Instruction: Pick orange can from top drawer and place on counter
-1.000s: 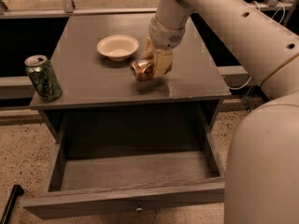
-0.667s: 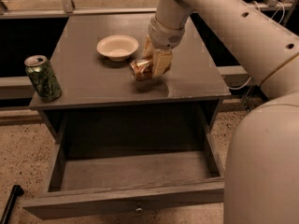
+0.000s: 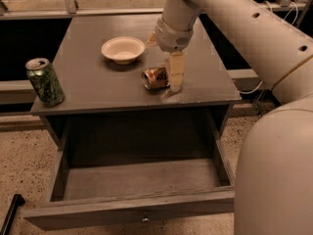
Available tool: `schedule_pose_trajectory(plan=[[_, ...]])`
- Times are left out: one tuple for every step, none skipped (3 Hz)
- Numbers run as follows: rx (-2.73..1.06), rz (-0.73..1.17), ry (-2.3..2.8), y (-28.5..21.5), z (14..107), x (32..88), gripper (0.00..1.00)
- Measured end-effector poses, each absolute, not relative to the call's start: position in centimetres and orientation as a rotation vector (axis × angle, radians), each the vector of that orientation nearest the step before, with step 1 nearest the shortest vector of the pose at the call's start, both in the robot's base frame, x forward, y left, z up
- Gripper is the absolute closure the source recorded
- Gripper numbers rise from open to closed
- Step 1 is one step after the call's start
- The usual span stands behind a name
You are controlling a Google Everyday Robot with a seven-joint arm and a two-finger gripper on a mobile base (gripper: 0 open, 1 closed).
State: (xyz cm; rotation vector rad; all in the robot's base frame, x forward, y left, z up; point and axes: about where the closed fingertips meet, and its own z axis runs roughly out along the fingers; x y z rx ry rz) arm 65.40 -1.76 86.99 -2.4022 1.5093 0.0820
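Glossy metal orange can [image 3: 155, 77] beside smooth plastic hand [image 3: 172, 80].

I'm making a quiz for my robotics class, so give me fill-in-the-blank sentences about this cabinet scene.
The orange can lies on its ___ on the counter. The gripper is low over the counter, right beside the ___ can. The top drawer stands ___. The upright can at the counter's corner is ___.
Missing words: side, orange, open, green.
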Motion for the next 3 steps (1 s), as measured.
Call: schedule_pose_trajectory(plan=[[-2.363,0.057,1.489,-3.6,88.8,65.3,0.00],[-2.306,0.039,1.380,-5.2,91.6,64.2,0.00],[-2.295,0.026,1.380,-6.9,91.4,64.1,0.00]])
